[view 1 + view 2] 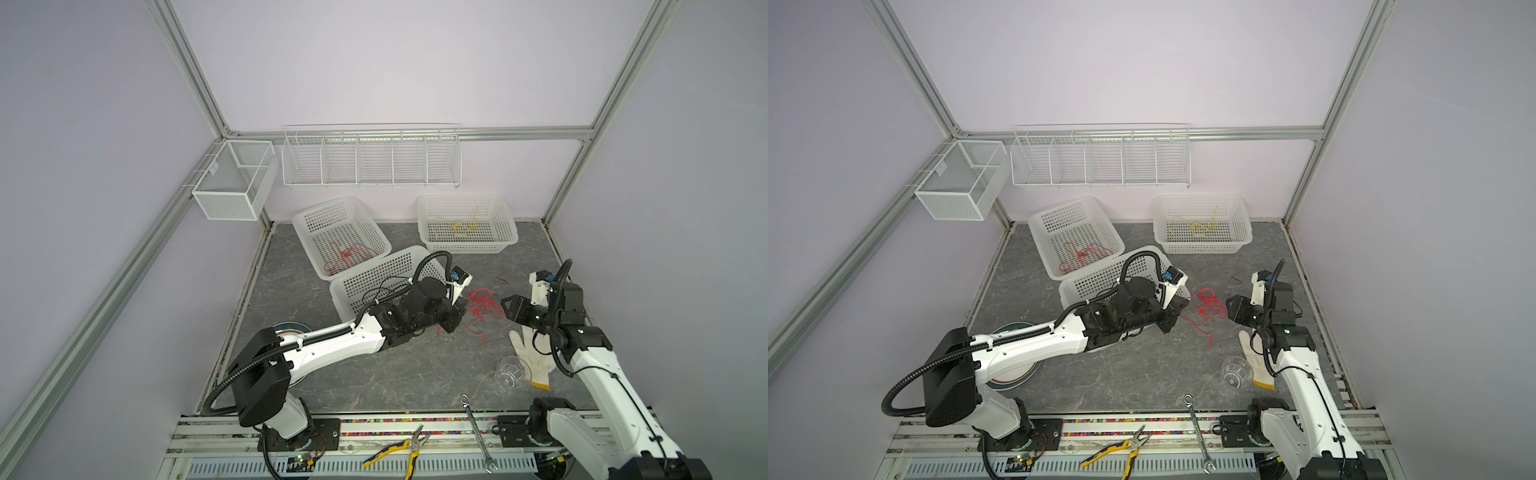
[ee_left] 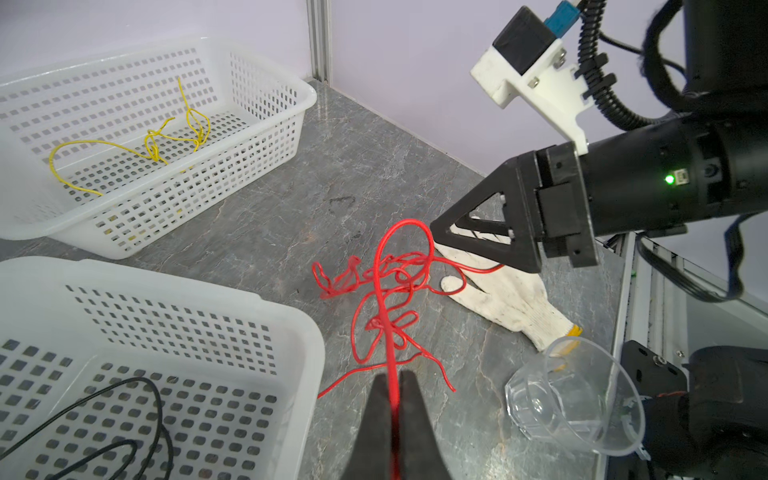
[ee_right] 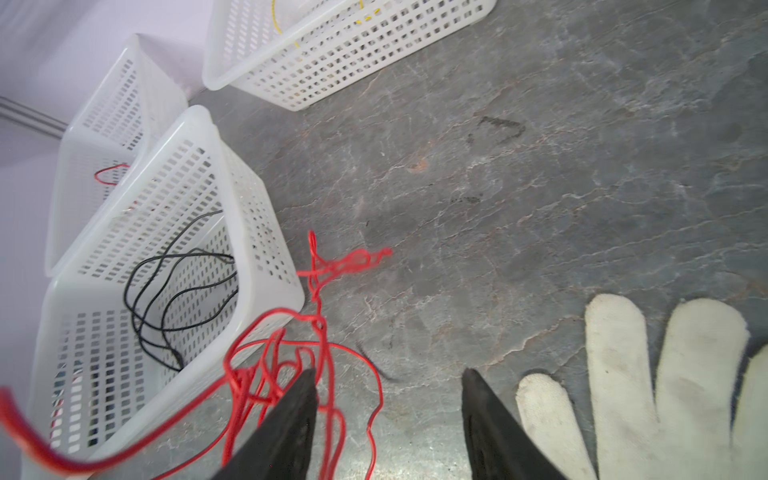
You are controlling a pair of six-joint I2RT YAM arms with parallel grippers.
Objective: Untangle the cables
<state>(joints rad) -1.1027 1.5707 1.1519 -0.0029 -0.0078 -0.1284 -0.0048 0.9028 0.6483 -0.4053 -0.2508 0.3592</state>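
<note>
Cable (image 2: 384, 328), red, pinched in left end effector (image 2: 392, 378); right end effector (image 3: 388, 374) open.

My table (image 2: 266, 216) looks like grey veined stone, smooth with a dull sheen. The baskets (image 2: 174, 276) are glossy white plastic, the red cable (image 2: 376, 286) shiny-sheathed, the glove (image 2: 511, 303) rough knit cloth, the cup (image 2: 582, 399) clear plastic, my left tool (image 2: 395, 379) matt black.

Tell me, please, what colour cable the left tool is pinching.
A thin red cable, clearest in the left wrist view.
</note>
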